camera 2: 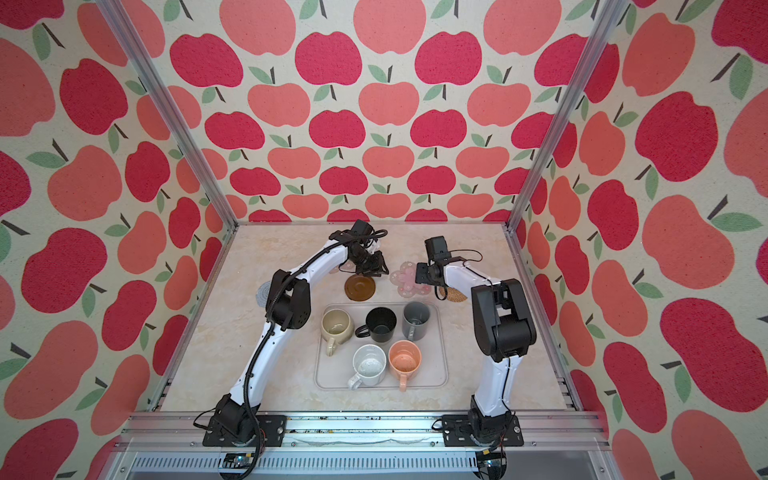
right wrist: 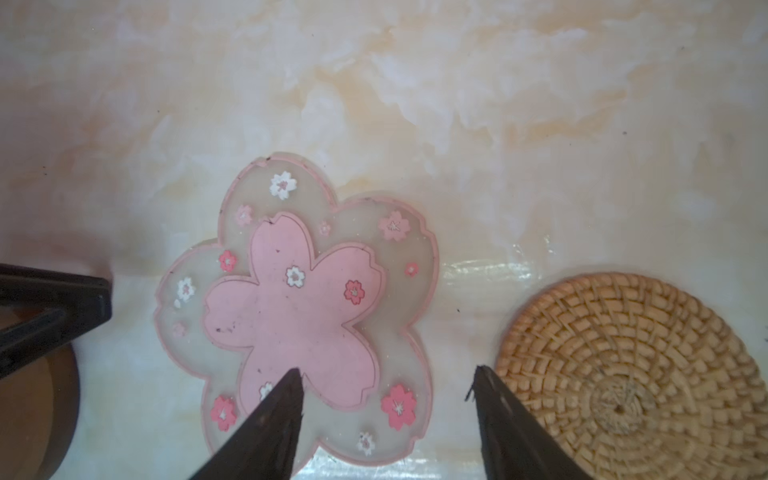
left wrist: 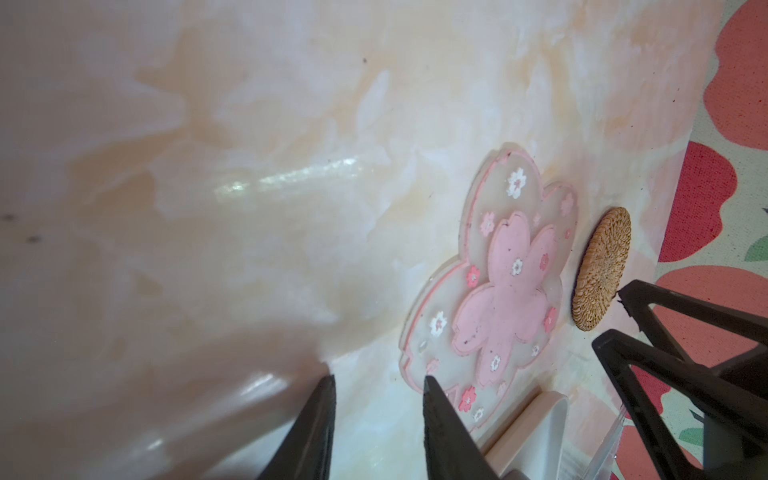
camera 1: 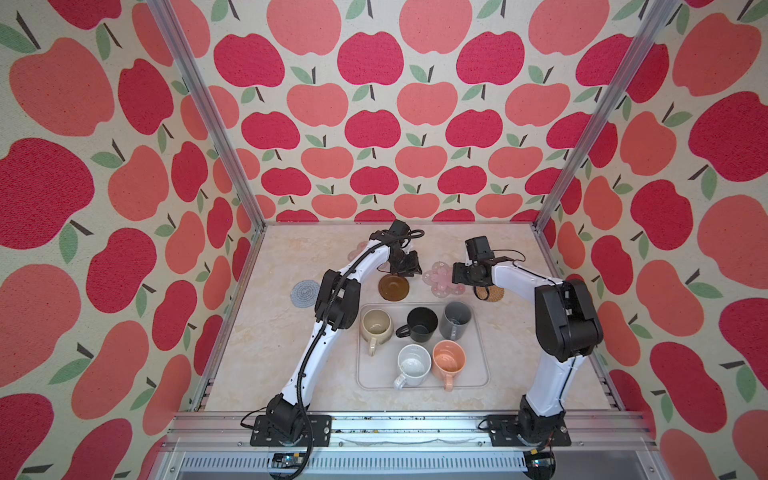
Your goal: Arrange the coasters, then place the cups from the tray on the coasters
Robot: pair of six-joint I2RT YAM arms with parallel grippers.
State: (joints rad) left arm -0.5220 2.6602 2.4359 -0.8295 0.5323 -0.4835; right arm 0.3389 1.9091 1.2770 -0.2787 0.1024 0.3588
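On the worktop's (right wrist: pixel 498 104) far half, right gripper (right wrist: pixel 387 370), open, empty, hangs between flower coaster (right wrist: pixel 299 307) and rattan coaster (right wrist: pixel 623 374); left gripper (left wrist: pixel 379 377), slightly open, empty, lies farther.

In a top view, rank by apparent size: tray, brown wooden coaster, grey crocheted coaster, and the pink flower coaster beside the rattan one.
1. tray
2. pink flower coaster, though partly hidden
3. brown wooden coaster and grey crocheted coaster: look alike, grey partly hidden, so unranked.
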